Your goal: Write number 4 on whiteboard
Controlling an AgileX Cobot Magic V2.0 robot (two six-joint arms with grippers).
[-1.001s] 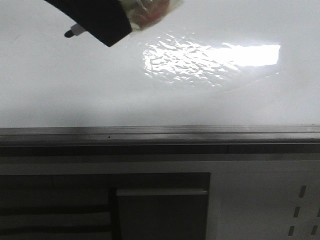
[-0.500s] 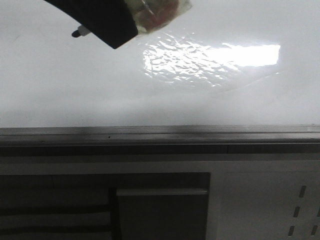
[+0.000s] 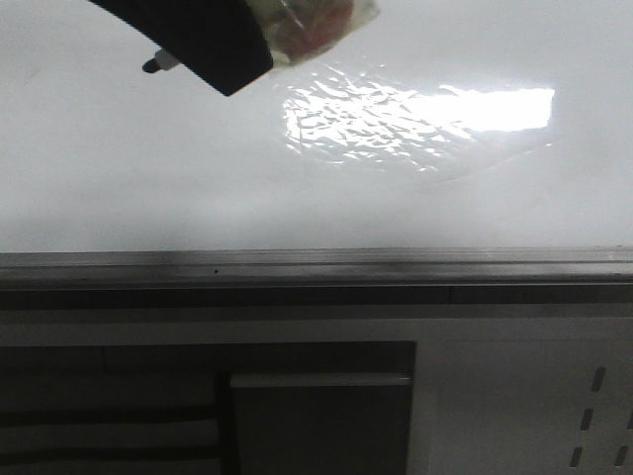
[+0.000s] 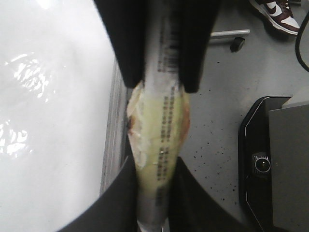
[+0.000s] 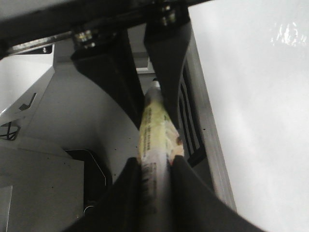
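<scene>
We saw the marker tip (image 3: 153,65) a little nearer the glare patch (image 3: 415,114) than a second earlier, then unmoved over the last half second; we judged the stroke not yet begun, since no number 4 showed anywhere on the whiteboard (image 3: 316,198). The tip may have been touching the board, though the front view showed too little depth to settle it. We counted one whiteboard, one glare patch, one grey edge rail (image 3: 316,262) below it, and one marker, seen in both wrist views. The left pincer (image 4: 157,203) was clenched on its taped marker (image 4: 159,125); the right pincer (image 5: 155,179) was closing on the same marker (image 5: 154,130), beside the rail.
</scene>
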